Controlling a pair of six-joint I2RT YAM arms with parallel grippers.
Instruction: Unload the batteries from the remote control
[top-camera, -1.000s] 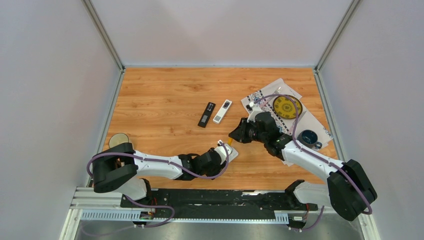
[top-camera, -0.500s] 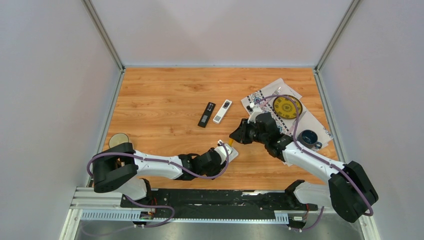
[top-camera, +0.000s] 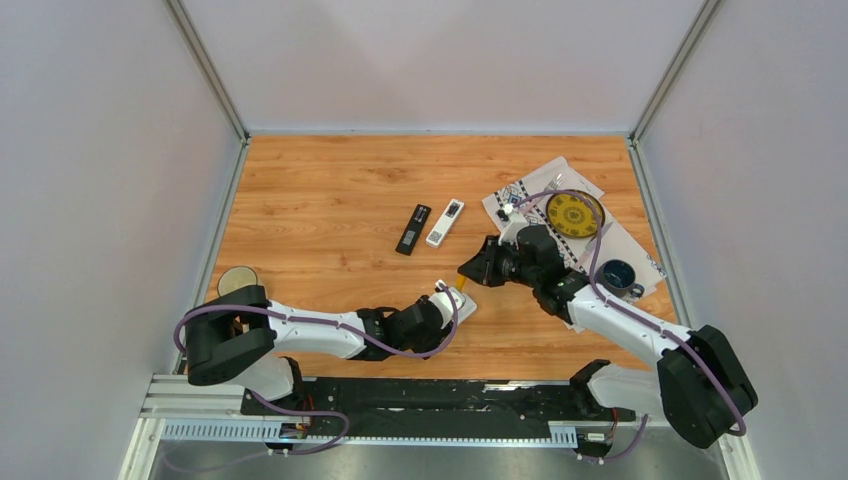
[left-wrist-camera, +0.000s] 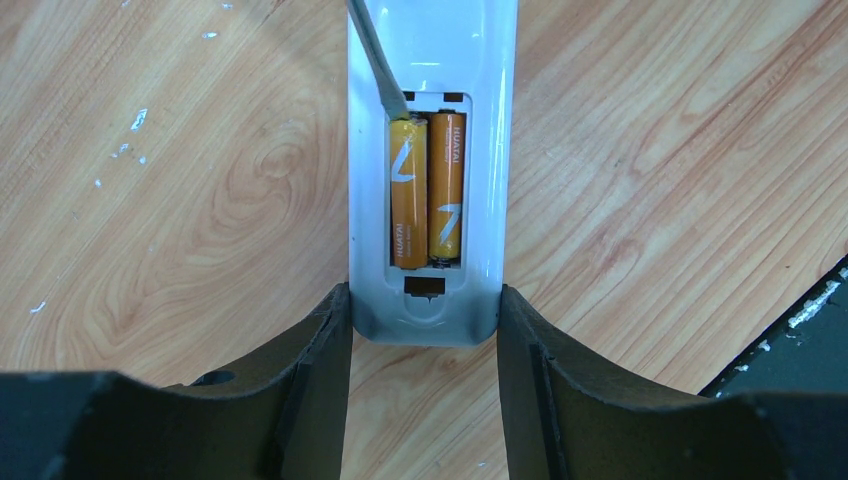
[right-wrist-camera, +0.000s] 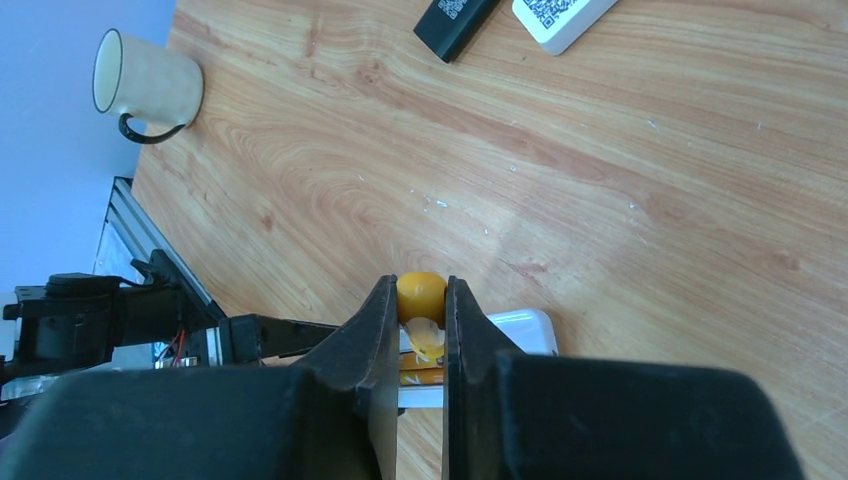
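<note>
**Both batteries sitting in the bay, blade at one end**

Two orange batteries (left-wrist-camera: 427, 190) are lying side by side in the open bay of the white remote control (left-wrist-camera: 432, 90), filling it wall to wall. The screwdriver (left-wrist-camera: 377, 65) tip is touching the far end of one cell, at the bay's edge. Bare table (top-camera: 320, 190) is lying open around it; a black remote (top-camera: 412, 229) and a second white remote (top-camera: 445, 222) are sitting well apart, further back.

The left gripper (left-wrist-camera: 425, 300) is clamping the remote control's near end, a finger on each side. The right gripper (right-wrist-camera: 420, 292) is pinching the screwdriver's yellow handle. The left arm is stretching low along the near edge. The right arm is reaching in from the right, wrist angling down.
</note>
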